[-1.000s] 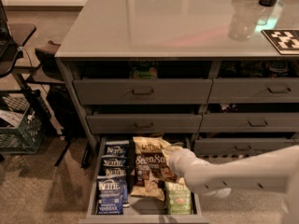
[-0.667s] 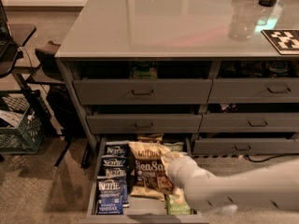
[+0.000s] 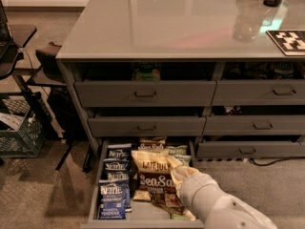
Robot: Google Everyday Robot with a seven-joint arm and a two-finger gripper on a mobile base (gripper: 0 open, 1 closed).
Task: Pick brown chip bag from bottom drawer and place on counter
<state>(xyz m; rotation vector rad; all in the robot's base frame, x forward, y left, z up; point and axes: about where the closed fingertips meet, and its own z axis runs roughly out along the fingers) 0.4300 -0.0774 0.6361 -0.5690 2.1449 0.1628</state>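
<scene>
Down at the lower right, the white arm (image 3: 224,209) comes in from the bottom corner and slants up and left over the open bottom drawer (image 3: 95,190). Its gripper (image 3: 180,174) is at the right edge of the brown chip bag (image 3: 151,175), holding it. The gripper is closed on the bag.

The bag is held up above the middle of the drawer, its cream top toward the cabinet and its darker brown bottom toward the drawer front. It reads "LATE JULY" across the top and "Sea Salt" in larger letters below.

Just beside it on the left, a column of blue bags (image 3: 114,185) each reads "Kettle"; the smaller print is too fine to read. Behind the gripper, pale green bags (image 3: 177,150) lie at the back right of the drawer.

Above, closed grey drawers (image 3: 145,93) with bar handles sit under the glossy grey counter (image 3: 157,23). A black-and-white patterned card (image 3: 288,41) lies near the counter's right edge.
</scene>
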